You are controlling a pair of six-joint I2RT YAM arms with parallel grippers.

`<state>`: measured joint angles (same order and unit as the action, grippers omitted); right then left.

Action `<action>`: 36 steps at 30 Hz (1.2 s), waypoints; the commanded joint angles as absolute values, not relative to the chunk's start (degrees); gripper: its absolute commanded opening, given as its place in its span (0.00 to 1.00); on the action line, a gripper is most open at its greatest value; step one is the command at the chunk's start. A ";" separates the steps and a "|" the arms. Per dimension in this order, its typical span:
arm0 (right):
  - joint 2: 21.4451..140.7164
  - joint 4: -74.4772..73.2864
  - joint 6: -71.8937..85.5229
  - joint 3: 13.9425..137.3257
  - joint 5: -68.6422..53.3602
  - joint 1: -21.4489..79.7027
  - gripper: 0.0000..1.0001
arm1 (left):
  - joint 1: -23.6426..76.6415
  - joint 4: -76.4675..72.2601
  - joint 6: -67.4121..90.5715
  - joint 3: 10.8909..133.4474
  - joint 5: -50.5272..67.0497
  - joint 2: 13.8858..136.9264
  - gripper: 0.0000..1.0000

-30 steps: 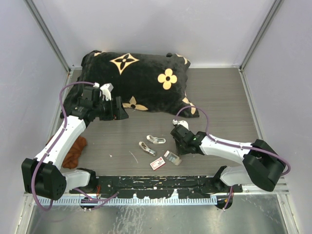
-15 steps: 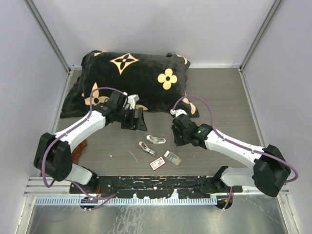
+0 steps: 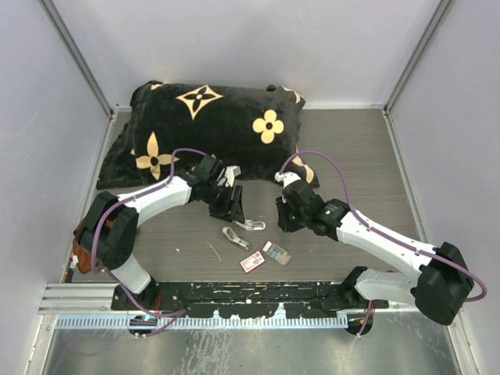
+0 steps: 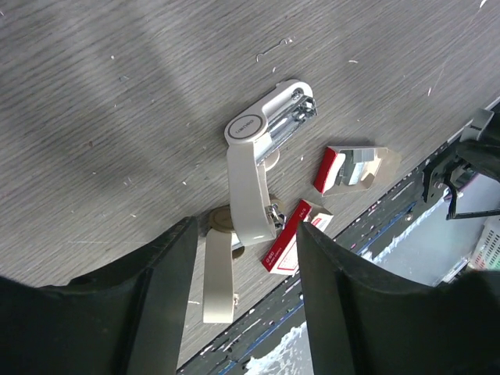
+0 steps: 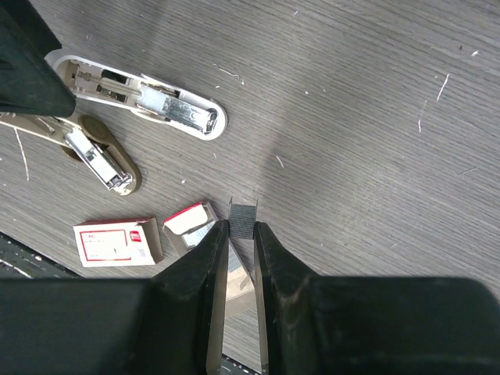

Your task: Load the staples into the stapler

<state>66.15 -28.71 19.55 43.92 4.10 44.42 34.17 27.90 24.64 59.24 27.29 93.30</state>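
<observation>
The right gripper (image 5: 241, 228) pinches a staple strip (image 5: 242, 216) near its red-and-white box (image 5: 117, 241), the left gripper (image 4: 246, 234) hangs open over the splayed stapler (image 4: 251, 148); loading looks underway, and next the strip needs lining up with the magazine (image 5: 181, 110)

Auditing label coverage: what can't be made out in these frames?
- Top view: staple strip in right gripper, too small and under the wrist.
- Right wrist view: stapler hinge end, under left gripper and cut by frame edge.
- Top view: brown cloth, mostly behind left arm.
</observation>
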 commanded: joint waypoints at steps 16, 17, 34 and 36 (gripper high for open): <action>63.31 -24.21 13.46 42.44 -3.74 43.74 0.20 | 34.50 31.69 19.83 67.74 31.95 97.98 0.16; 63.49 -23.42 13.11 42.45 -5.55 43.73 0.20 | 34.49 32.31 19.33 68.51 32.22 98.42 0.14; 72.99 -19.71 7.04 45.67 -9.36 47.48 0.21 | 34.54 56.13 7.74 95.23 35.53 120.34 0.11; 74.61 -20.73 6.50 46.85 -8.60 47.67 0.21 | 34.54 55.62 8.26 96.63 36.36 120.95 0.23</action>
